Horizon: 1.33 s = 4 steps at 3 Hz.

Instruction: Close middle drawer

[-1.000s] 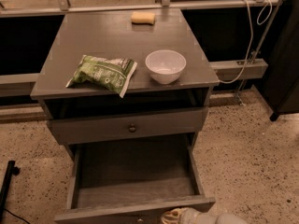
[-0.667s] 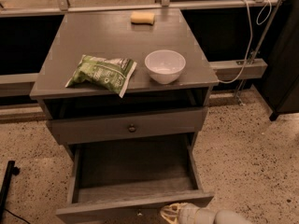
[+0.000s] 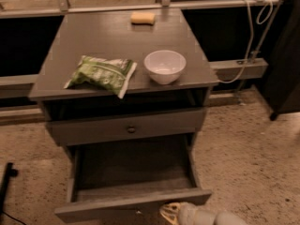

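Observation:
The middle drawer (image 3: 133,172) of the grey cabinet stands pulled far out, a wide shallow box with a bare wood-grain floor. Its slim front panel (image 3: 126,206) runs along the bottom of the view. My gripper (image 3: 171,213), pale with a yellowish tip, is at the bottom edge, right against the outer face of that front panel, toward its right end. The arm behind it runs off to the lower right. The drawer's knob is faintly visible, left of my gripper.
The drawer above (image 3: 131,128) is shut and has a dark knob. On the cabinet top (image 3: 93,36) lie a green chip bag (image 3: 102,74), a white bowl (image 3: 164,66) and a yellow sponge (image 3: 142,18). A white cable (image 3: 248,36) hangs at the right. A dark leg (image 3: 6,182) stands on the floor at the left.
My gripper has shifted a little inward against the drawer's front panel. The right end of the panel has gone slightly inward.

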Tool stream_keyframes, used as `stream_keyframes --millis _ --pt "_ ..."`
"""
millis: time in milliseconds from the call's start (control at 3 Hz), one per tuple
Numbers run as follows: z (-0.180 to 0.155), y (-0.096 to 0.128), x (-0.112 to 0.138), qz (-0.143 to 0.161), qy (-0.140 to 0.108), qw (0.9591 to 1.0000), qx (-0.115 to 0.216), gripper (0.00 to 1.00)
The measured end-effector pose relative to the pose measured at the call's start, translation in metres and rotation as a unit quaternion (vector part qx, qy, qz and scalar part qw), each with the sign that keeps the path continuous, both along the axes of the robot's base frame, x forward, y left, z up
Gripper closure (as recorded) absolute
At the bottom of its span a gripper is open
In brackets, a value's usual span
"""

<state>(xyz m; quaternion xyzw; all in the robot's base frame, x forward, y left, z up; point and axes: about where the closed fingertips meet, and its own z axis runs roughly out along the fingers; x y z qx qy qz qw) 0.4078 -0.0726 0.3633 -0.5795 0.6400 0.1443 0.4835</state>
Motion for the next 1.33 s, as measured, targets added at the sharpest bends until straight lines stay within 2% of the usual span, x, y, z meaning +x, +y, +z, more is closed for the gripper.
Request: stream_keyframes --millis 333,667,1000,1333 --pt "-0.002 0.001 0.022 0.002 -0.064 0.9979 0.007 1.00" --pt "-0.012 0.014 0.051 0.006 -0.117 0.9930 0.015 1.00" --pt "-0.008 0.028 0.082 0.014 -0.148 0.9886 0.021 1.00" --pt "0.005 0.039 0.112 0.020 -0.168 0.9854 0.022 1.00"
